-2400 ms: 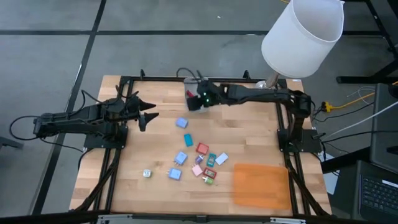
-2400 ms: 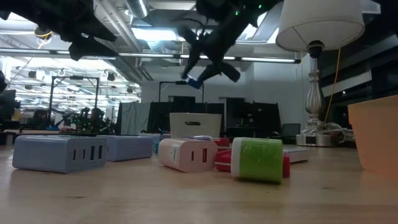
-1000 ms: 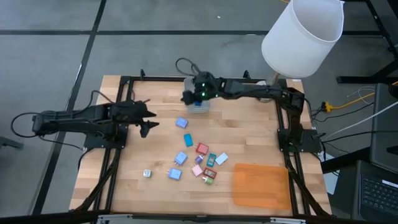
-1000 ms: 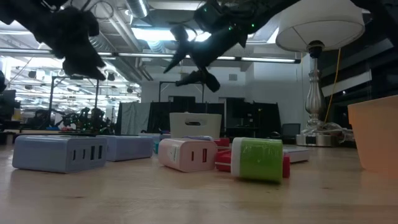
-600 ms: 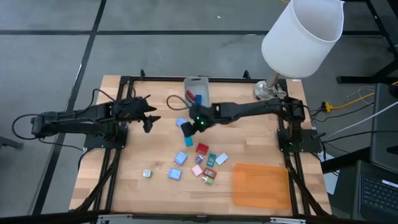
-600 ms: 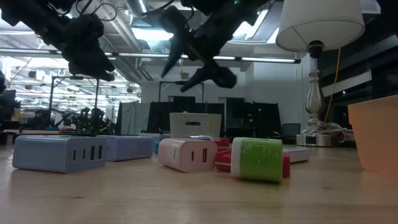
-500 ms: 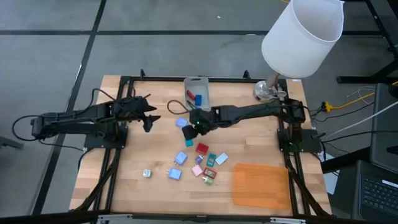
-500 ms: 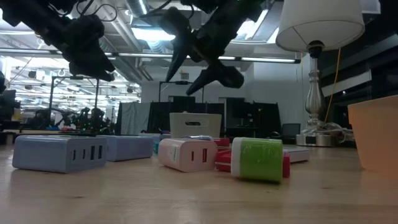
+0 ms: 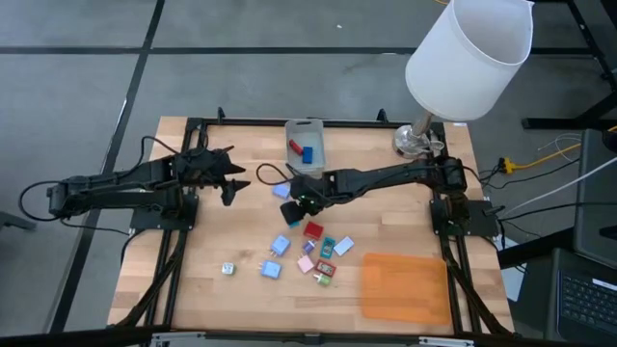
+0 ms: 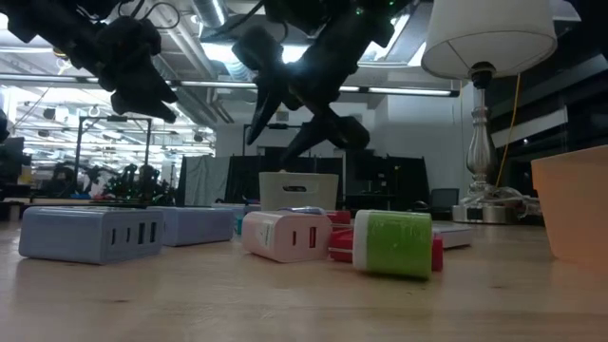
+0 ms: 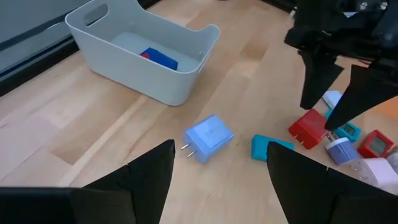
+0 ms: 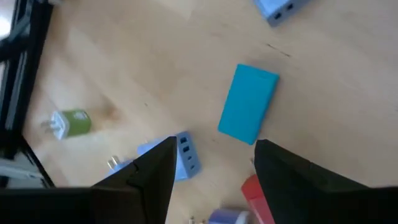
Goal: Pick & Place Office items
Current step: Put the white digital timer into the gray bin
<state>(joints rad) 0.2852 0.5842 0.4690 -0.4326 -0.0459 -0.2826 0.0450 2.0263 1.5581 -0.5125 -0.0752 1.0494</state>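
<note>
Left end effector (image 9: 228, 179) hangs over the left-centre tabletop (image 9: 193, 270), fingers spread apart, holding nothing. Its wrist view looks at a light-blue plug block (image 11: 209, 137) lying on the wood, prongs out, just beside the grey bin (image 9: 306, 143); the bin sits at the far edge and holds a blue piece (image 9: 308, 152) and a red piece (image 11: 144, 55). Right end effector (image 9: 298, 204) is above the middle of the tabletop, fingers apart, empty, with a teal block (image 12: 248, 104) flat on the wood between the fingers in its wrist view, not touched. The remaining office items (image 9: 310, 249) are clustered centre-front: blue, red, pink, teal pieces, a white-green one (image 9: 228, 269) off to the left. Orange mat (image 9: 405, 286) lies front right, lamp (image 9: 469, 53) at the far right corner.
</note>
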